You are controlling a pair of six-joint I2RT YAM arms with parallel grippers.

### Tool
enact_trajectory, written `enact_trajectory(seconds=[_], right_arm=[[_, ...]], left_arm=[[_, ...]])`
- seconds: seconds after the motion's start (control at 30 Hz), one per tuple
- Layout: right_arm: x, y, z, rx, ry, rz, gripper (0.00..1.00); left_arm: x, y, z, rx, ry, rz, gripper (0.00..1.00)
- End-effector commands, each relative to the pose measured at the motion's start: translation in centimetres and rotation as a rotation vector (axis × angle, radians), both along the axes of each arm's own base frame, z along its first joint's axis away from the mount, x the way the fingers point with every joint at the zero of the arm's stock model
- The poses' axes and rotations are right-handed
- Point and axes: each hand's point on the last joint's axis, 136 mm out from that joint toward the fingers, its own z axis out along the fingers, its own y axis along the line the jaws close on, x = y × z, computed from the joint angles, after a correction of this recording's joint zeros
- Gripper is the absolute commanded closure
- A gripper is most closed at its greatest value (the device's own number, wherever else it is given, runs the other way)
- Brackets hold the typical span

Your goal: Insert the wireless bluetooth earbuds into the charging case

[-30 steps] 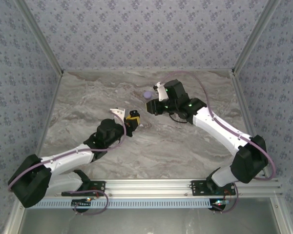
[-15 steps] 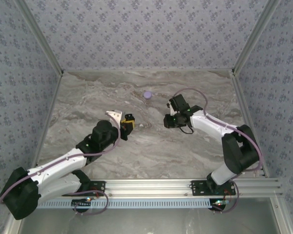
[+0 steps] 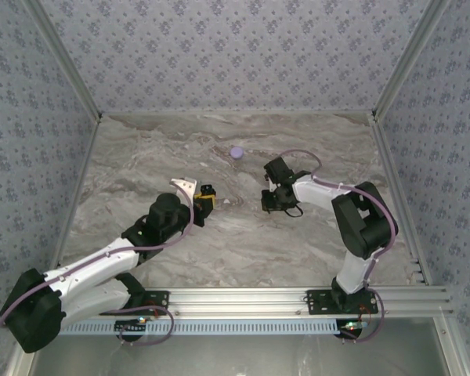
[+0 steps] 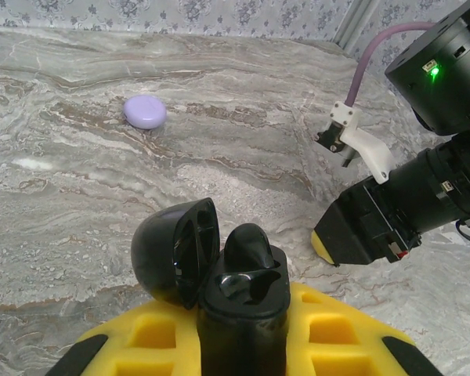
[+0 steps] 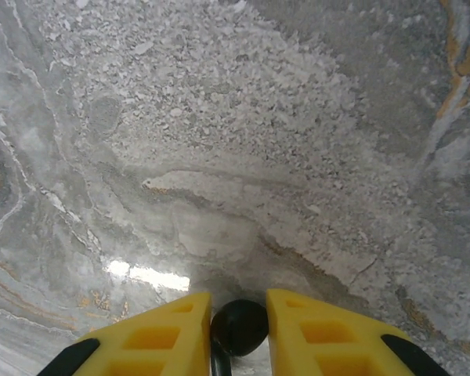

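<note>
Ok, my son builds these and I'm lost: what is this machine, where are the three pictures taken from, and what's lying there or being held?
These are two robot arms bolted to the near edge of a marble-patterned table. The overhead picture looks down from above and behind them. The other two come from a small camera on each wrist, looking past that arm's own yellow fingers. The left gripper is shut on a small round black charging case, its lid flipped open. The right gripper pinches a tiny round black piece, apparently an earbud, close to the table. A pale lilac disc lies loose farther back, with nothing touching it.
</note>
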Motion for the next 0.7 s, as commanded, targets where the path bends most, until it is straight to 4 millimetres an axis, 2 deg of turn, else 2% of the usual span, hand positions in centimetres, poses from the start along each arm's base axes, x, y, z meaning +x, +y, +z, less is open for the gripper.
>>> enact_trajectory(seconds=[0.0, 0.23, 0.4, 0.67], right_arm=[[-0.3, -0.4, -1.2, -0.045, 0.035, -0.013, 0.73], [-0.8, -0.9, 0.0, -0.094, 0.085, 0.011, 0.55], [-0.7, -1.3, 1.6, -0.153, 0.146, 0.016, 0.53], [-0.8, -0.9, 2.1, -0.183, 0.213, 0.023, 0.57]], left_arm=[[0.2, -0.9, 2.1, -0.027, -0.041, -0.023, 0.84], [0.2, -0.9, 1.9, -0.031, -0.035, -0.024, 0.85], [0.1, -0.9, 2.2, -0.030, -0.042, -0.026, 0.84], [0.1, -0.9, 2.2, -0.033, -0.040, -0.026, 0.85]])
